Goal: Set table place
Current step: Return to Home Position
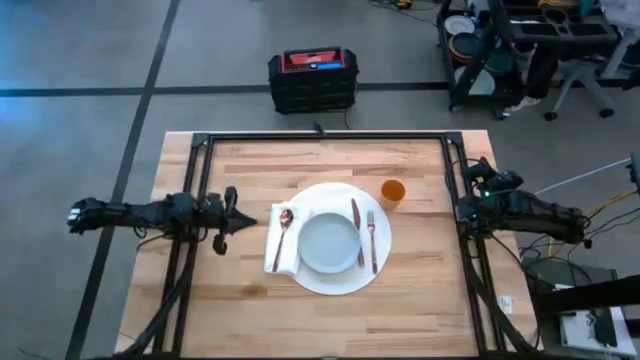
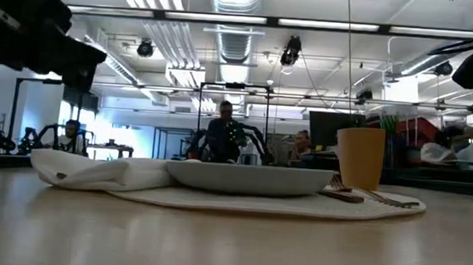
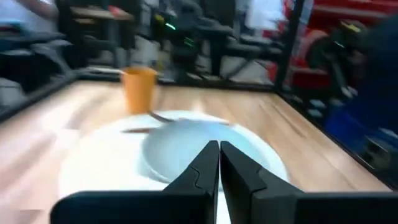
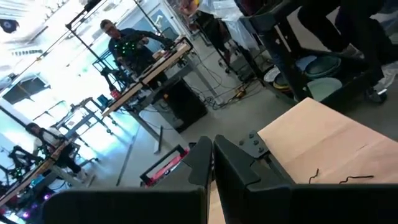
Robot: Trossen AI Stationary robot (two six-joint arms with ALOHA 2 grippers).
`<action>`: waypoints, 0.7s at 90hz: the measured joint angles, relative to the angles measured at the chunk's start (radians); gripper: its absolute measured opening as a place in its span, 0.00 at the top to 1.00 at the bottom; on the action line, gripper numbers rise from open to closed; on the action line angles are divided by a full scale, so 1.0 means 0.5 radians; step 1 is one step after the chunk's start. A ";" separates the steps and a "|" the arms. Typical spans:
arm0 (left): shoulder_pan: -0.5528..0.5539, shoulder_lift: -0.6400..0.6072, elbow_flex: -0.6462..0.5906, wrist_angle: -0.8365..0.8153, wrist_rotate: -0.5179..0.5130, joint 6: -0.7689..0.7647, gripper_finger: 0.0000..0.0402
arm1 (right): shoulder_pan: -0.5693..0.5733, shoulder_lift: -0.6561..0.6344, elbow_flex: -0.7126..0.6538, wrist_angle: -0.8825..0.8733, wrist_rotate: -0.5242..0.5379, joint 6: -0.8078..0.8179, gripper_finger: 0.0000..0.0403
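Napkin (image 1: 275, 258) with spoon (image 1: 284, 232) overlaps white mat (image 1: 335, 282); orange cup (image 1: 393, 192) just beside.

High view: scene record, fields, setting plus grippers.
mat: centre of table
plate: centred on mat
napkin: left of plate, overlapping mat edge
spoon: on napkin
knife, fork: on mat, right of plate; fork outermost
orange cup: on table, just off mat, beyond fork
left gripper: shut, empty, left of napkin
right gripper: shut, empty, at table's right rail
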 joint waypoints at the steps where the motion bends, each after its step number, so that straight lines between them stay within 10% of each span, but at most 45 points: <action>1: 0.000 -0.008 0.000 0.001 0.015 0.025 1.00 | 0.000 0.000 0.000 0.000 0.000 0.000 1.00; 34: -0.002 -0.218 0.004 -0.060 0.062 0.513 1.00 | 0.000 0.000 0.001 0.000 0.000 0.000 1.00; 63: -0.002 -0.125 0.002 -0.071 -0.015 0.202 1.00 | 0.000 0.000 0.001 0.000 0.001 0.000 1.00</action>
